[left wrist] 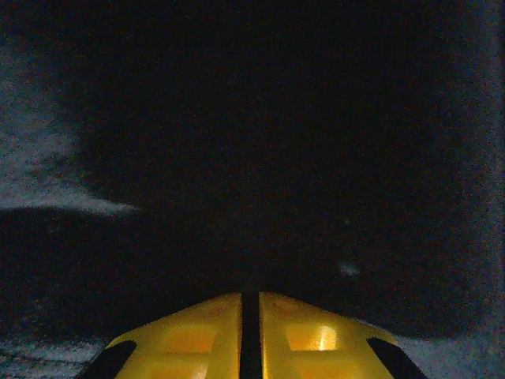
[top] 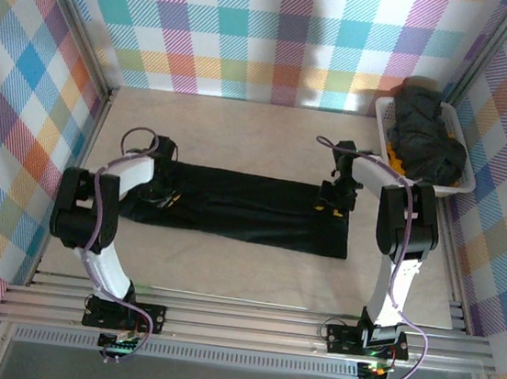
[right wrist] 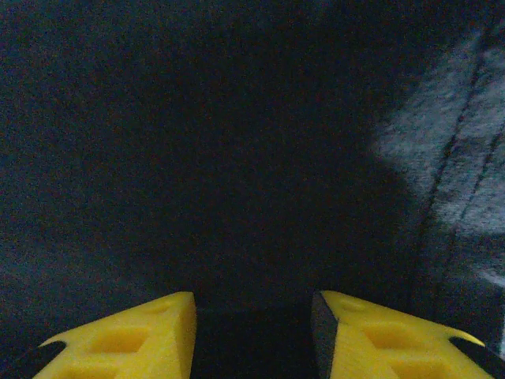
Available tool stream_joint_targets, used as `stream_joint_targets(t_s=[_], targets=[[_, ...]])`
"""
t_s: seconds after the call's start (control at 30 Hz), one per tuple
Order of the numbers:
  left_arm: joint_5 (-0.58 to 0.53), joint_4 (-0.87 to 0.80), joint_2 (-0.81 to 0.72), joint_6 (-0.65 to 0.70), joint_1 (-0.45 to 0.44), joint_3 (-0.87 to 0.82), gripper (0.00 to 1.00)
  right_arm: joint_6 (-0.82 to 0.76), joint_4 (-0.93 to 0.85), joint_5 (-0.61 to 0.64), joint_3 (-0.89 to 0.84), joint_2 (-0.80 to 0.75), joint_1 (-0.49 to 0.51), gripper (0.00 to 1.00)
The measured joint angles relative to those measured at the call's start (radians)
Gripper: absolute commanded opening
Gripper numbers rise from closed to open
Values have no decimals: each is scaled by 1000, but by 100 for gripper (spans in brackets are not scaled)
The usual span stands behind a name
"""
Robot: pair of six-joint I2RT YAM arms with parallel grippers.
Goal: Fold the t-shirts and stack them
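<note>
- L gripper [top: 168,200] sits low on the left end of the t-shirt [top: 241,211]. In the wrist view its yellow fingers [left wrist: 189,339] are nearly together w/ just a thin dark slit between. Can't tell if cloth is pinched in there. Prob. placed to pin or grab that end for the next fold.
- The t-shirt lies mid-table as a long narrow black band running left-right, flat. Looks partway folded, not yet a compact square, not stacked.
- R gripper [top: 336,205] is down on the band's right end. Its fingers [right wrist: 142,335] stand apart w/ dark cloth under and between them, nothing clamped. Both arms at opposite ends suggests a two-handed fold.
- Far right: white basket [top: 382,117] holding a pile of more black shirts [top: 431,137] awaiting their turn, w/ an orange item [top: 396,156] at its left side.
- Table [top: 242,133] is pale beige and matte. Plaid multicolour walls [top: 282,36] on three sides, alu rail [top: 246,323] at the near edge.
</note>
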Motion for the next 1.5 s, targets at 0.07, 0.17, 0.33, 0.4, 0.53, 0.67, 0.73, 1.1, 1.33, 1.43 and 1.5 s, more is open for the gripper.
stream_joint_targets(t_s=[0.07, 0.17, 0.33, 0.4, 0.53, 0.67, 0.73, 1.1, 1.33, 1.43, 1.5], targets=[[3, 0, 78, 13, 2, 100, 13, 4, -15, -8, -37, -21, 3, 44], [42, 17, 214, 34, -3, 280, 14, 19, -37, -39, -104, -64, 24, 45], [117, 68, 433, 45, -34, 590, 14, 90, -26, -104, -254, -172, 130, 44], [150, 76, 546, 45, -67, 761, 13, 141, -2, -145, -322, -222, 193, 44], [206, 79, 750, 40, -149, 1077, 13, 261, 67, -220, -406, -265, 314, 44], [251, 83, 875, 8, -225, 1273, 14, 386, 135, -290, -425, -270, 406, 44], [271, 85, 916, -16, -251, 1338, 15, 439, 183, -312, -425, -270, 437, 44], [323, 134, 1046, -105, -277, 1553, 36, 596, 327, -338, -367, -228, 468, 50], [232, -27, 852, 10, -283, 1401, 40, 589, 294, -207, -407, -518, 462, 56], [179, -34, 516, 59, -298, 1018, 37, 560, 276, -175, -455, -683, 431, 54], [156, -37, 246, 76, -319, 754, 34, 537, 244, -161, -502, -769, 397, 54]])
